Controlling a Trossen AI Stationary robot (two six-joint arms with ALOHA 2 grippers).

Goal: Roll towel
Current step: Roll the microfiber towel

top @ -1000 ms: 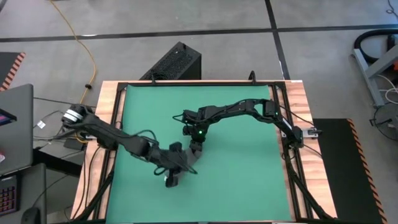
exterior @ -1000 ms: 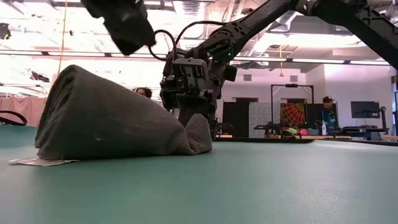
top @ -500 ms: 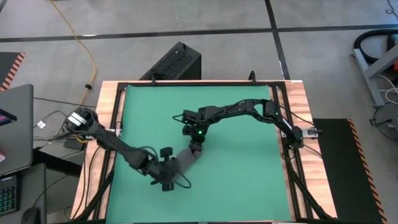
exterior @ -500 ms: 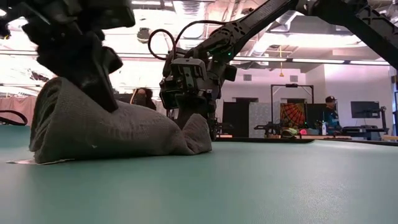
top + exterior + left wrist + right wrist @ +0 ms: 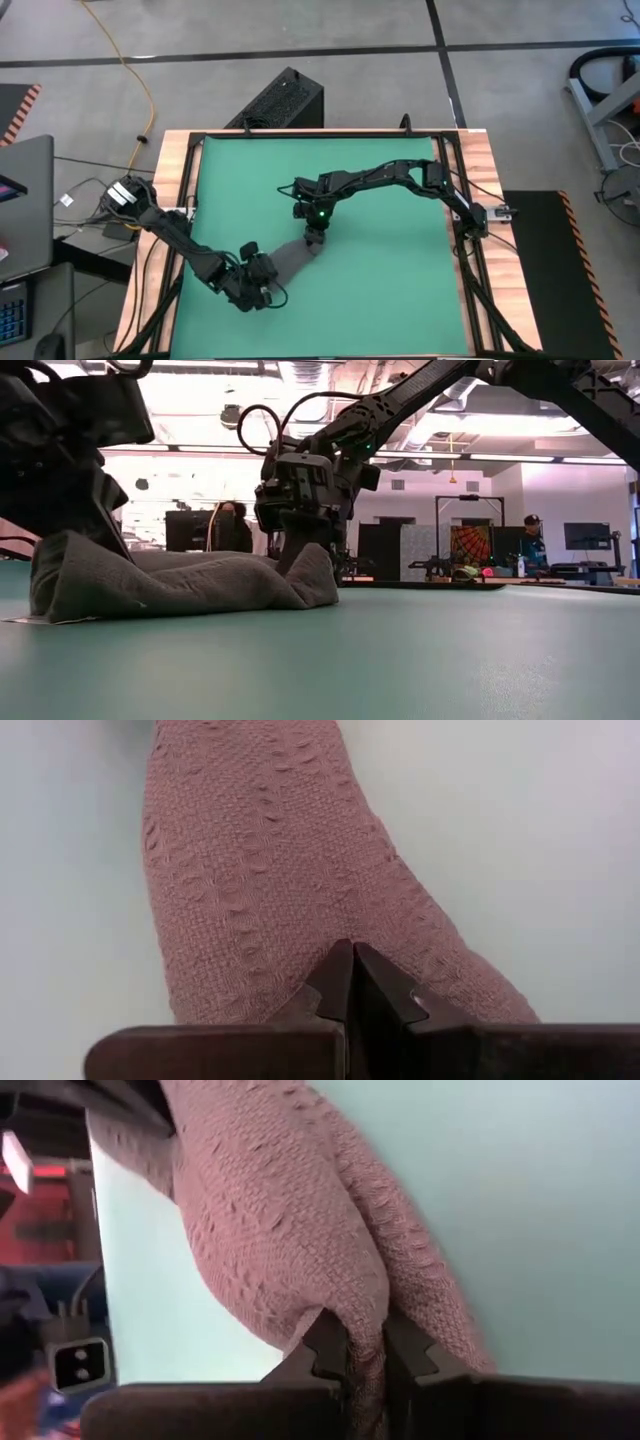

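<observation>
The dark grey towel lies as a low roll on the green mat, running from mid-table toward the near left. It also shows in the low view, with its white tag flat on the mat at its near end. My left gripper is shut and sits on the towel's near end. My right gripper is shut on the towel's far end. My left gripper presses its shut fingertips down on the top of the roll's near end, coming from above and slanting. The towel lies flattened on the mat under them. My right gripper pinches a raised fold of several layers at the roll's far end between its two fingers. The fingers point down from above. The towel's underside rests on the mat.
A black frame and wooden border run round the mat. A black box stands beyond the far edge and a laptop to the left. People stand in the room behind. Bare mat lies to the right.
My left gripper has come down and toward the near left edge onto the towel's near end. That end has sunk from a tall hump to a low, flattened roll. The far end has stayed in my right gripper.
</observation>
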